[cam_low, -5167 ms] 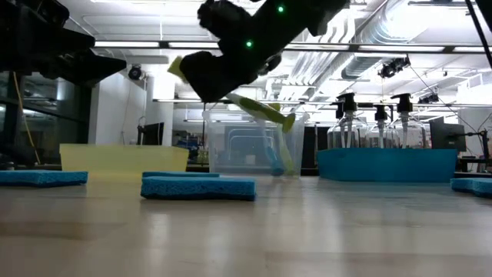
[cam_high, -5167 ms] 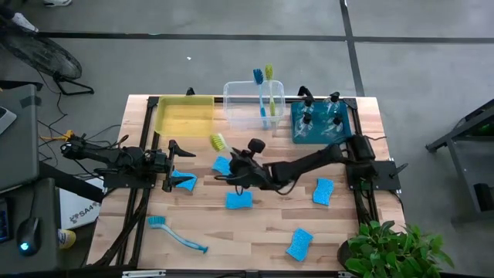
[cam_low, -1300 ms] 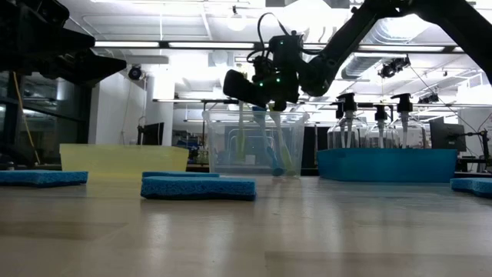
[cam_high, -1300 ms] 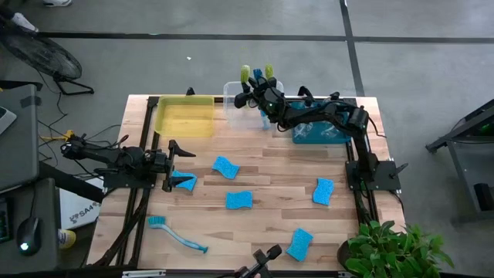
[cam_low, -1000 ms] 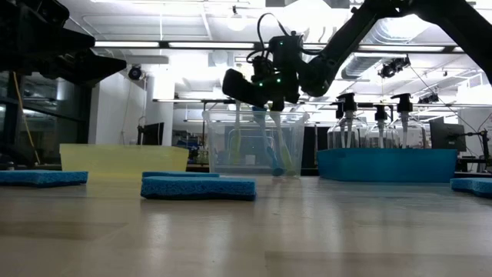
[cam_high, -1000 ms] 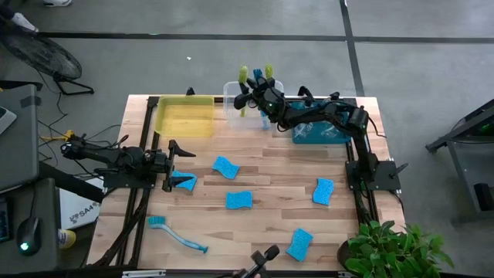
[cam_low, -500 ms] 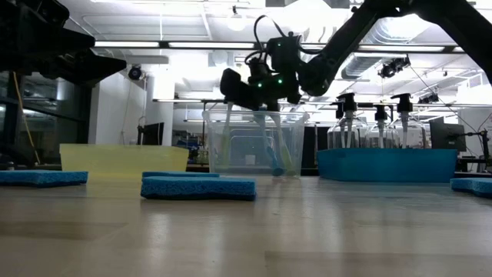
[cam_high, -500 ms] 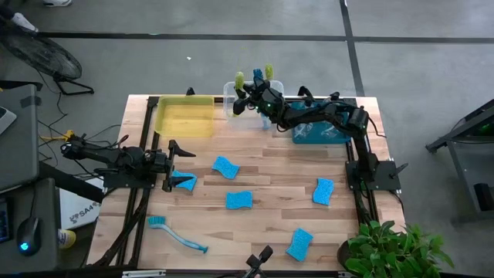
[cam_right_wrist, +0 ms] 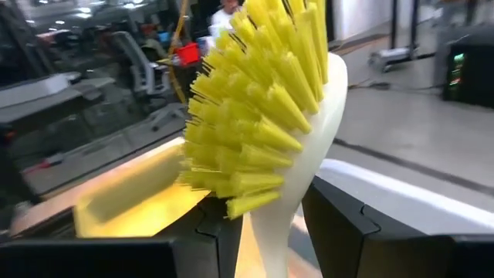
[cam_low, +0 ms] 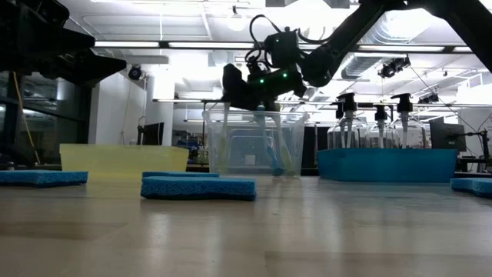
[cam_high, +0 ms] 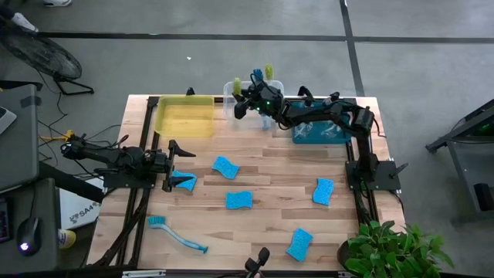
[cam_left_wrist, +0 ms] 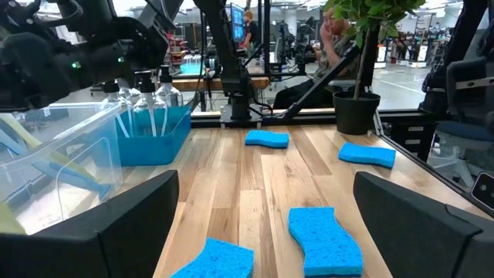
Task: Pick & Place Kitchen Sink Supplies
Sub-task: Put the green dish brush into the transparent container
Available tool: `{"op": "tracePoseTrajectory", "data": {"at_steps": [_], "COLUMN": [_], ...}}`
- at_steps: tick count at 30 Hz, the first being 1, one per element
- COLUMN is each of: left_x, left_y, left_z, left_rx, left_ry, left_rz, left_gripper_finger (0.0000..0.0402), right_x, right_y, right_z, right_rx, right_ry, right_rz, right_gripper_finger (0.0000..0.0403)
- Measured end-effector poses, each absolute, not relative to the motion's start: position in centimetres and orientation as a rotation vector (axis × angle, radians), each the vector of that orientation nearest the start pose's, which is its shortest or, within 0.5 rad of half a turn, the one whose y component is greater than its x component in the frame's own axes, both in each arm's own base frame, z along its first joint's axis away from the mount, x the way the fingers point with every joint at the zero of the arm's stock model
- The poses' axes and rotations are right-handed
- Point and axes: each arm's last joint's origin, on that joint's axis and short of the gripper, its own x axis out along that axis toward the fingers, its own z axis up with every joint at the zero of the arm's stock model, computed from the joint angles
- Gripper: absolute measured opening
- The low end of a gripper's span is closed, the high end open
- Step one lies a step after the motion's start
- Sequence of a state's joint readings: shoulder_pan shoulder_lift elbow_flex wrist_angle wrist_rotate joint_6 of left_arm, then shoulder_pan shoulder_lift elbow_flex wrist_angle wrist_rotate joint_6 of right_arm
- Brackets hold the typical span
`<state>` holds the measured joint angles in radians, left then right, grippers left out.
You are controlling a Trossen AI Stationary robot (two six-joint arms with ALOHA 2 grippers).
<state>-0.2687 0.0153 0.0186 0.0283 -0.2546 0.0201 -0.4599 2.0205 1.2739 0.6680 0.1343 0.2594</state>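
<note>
**Right hand lets go of a yellow-green brush in the clear bin**

The right hand [cam_high: 241,103] reaches across the far edge of the table [cam_high: 270,174] and hangs above the clear bin [cam_high: 231,116], which sits between the yellow bin [cam_high: 184,116] and the teal bin [cam_high: 297,133]. Its fingers [cam_right_wrist: 340,224] are open partway around the pale handle of a yellow-green dish brush [cam_right_wrist: 266,100], whose bristle head fills the right wrist view. In the low view the handle [cam_low: 224,142] slants down inside the clear bin's walls; whether its tip touches the bottom cannot be told. Two more brushes, one blue [cam_high: 257,76] and one yellow-green [cam_high: 268,72], stand in the same bin with their heads poking above the rim.

Clear spray bottles [cam_low: 350,115] with black nozzles stand upright in the teal bin.

The left hand [cam_high: 174,164] waits near the table's left edge, its fingers [cam_left_wrist: 123,224] spread wide with nothing between them. A blue sponge [cam_high: 184,182] lies just beside it. Four more blue sponges lie apart on the wood: one [cam_high: 225,167] near the middle, one [cam_high: 238,200] just nearer the front, one [cam_high: 323,191] toward the right side, and one [cam_high: 299,244] near the front edge. A blue dish brush [cam_high: 176,235] lies flat at the front left corner.
</note>
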Motion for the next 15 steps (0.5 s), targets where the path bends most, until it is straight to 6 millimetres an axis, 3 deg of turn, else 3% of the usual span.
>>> {"op": "tracePoseTrajectory", "data": {"at_steps": [8,15], "left_x": [9.5,9.5], "left_y": [-1.86,-1.86], "left_z": [17.13,17.14], "left_rx": [0.012,0.012], "left_ry": [-0.031,-0.031], "left_rz": [-0.014,-0.014], "left_gripper_finger": [0.0382,0.0382], "right_x": [40.3,40.03], "right_y": [-20.36,-20.89], "right_z": [21.01,21.03], "right_rx": [0.276,0.304], "right_ry": [0.023,0.022], "right_rz": [-0.524,-0.48], "right_gripper_finger": [0.0132,0.0198]}}
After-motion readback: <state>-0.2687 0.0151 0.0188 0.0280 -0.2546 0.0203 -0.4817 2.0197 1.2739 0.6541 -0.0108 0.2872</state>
